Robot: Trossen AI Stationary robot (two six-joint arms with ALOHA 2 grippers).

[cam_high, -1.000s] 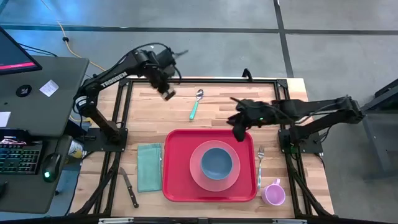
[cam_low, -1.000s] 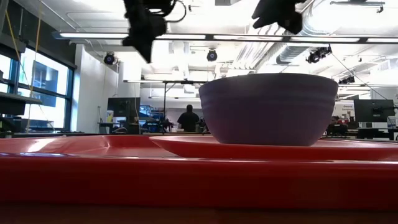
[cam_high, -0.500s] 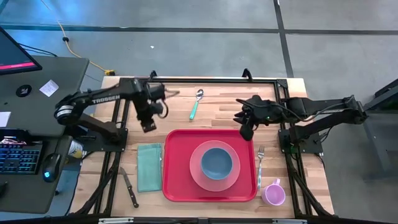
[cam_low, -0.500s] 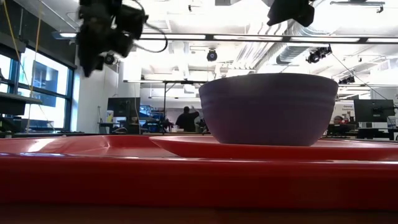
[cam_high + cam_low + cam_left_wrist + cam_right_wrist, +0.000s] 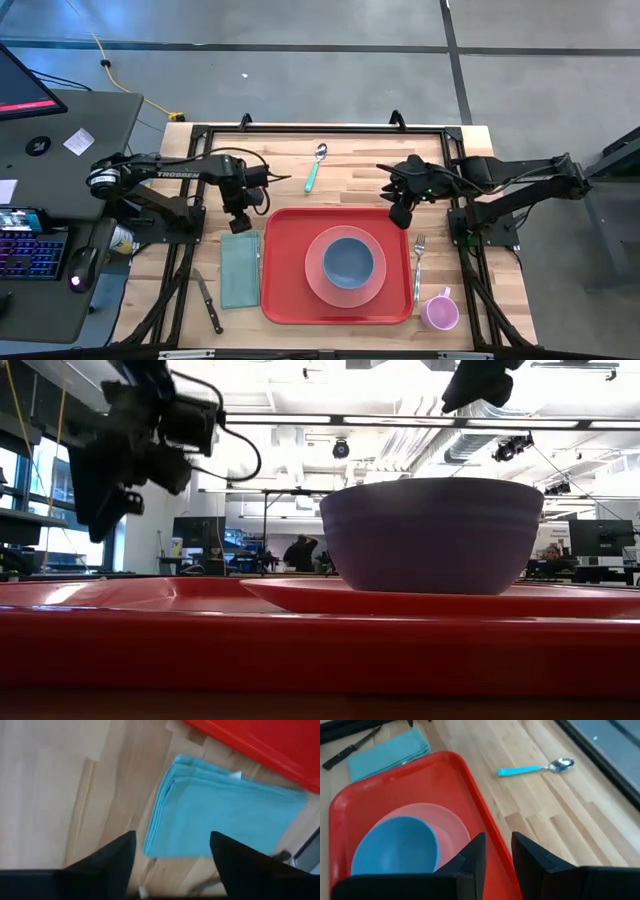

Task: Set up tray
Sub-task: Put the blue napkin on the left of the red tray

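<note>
From overhead I see the tray (image 5: pixel 280 296) lying flat near the front middle of the desk (image 5: pixel 350 170), carrying a pink plate (image 5: pixel 318 282) with a blue bowl (image 5: pixel 348 260) on it. My left hand (image 5: pixel 238 222) hangs over the far end of the teal napkin (image 5: pixel 239 269), which lies just beside the tray's left edge. A knife (image 5: pixel 207 299) rests left of the napkin. My right hand (image 5: pixel 399 214) hovers above the tray's far right corner. A fork (image 5: pixel 418 263) lies along the tray's right edge, a lilac mug (image 5: pixel 440 311) sits near its front right corner, and a teal-handled spoon (image 5: pixel 315 168) lies behind the tray.

At desk level the tray's red rim (image 5: pixel 300 645) fills the foreground, with the bowl (image 5: pixel 430 535) on the plate (image 5: pixel 300 595). The left hand (image 5: pixel 105 495) hangs in the air at the left; the right hand (image 5: pixel 478 382) is high at the top.

Through the left wrist camera the two fingers (image 5: pixel 107 860) stand spread wide and empty over the folded napkin (image 5: pixel 225 820), a corner of tray (image 5: pixel 260 742) beyond.

Through the right wrist camera the fingers (image 5: pixel 475 852) stand close with a narrow gap, nothing between them, above the tray's rim (image 5: pixel 475 800); the spoon (image 5: pixel 535 768) lies on the wood beyond.
</note>
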